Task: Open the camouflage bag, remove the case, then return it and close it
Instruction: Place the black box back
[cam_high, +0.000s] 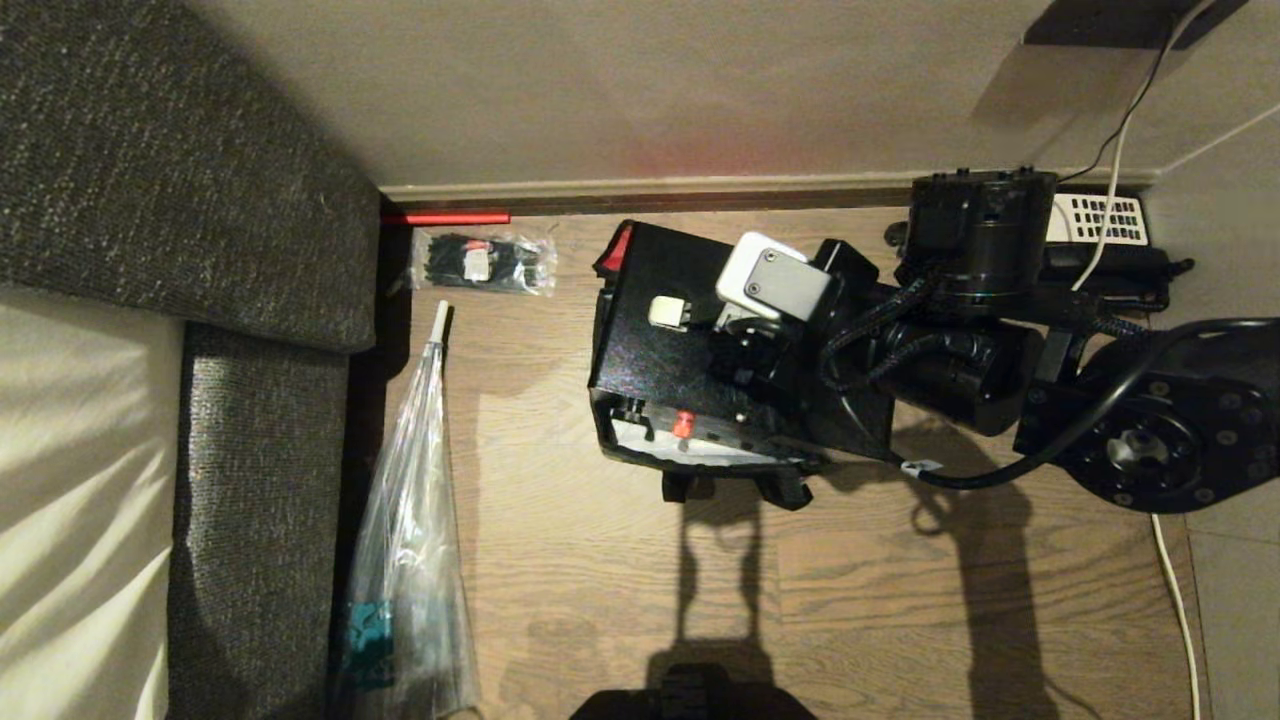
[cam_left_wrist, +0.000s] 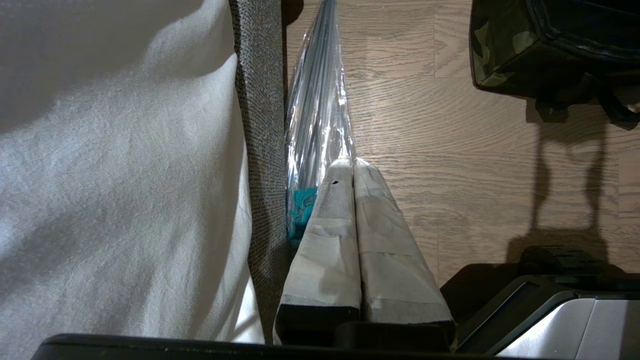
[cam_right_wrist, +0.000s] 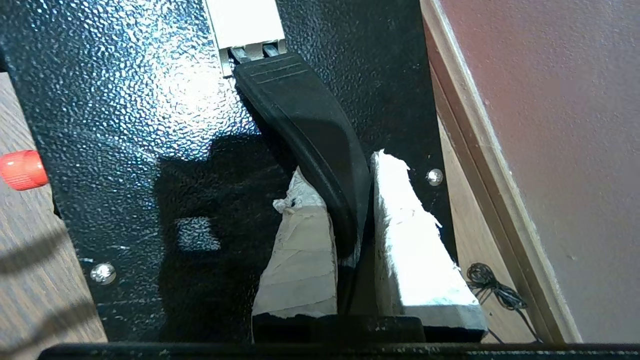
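Nearest to us, our left gripper (cam_left_wrist: 352, 172) hangs idle with its taped fingers pressed together, beside the grey sofa edge (cam_left_wrist: 260, 150) and the clear plastic-wrapped bundle (cam_left_wrist: 320, 100) on the wooden floor (cam_high: 620, 580). Farther out, our right gripper (cam_right_wrist: 350, 200) has its padded fingers (cam_right_wrist: 400, 235) clamped on the black handle (cam_right_wrist: 310, 130) of the case (cam_high: 680, 350), which sits over the camouflage bag (cam_left_wrist: 515, 55). Beyond lie a bag of cable ties (cam_high: 485, 262) and the skirting board (cam_high: 700, 190).
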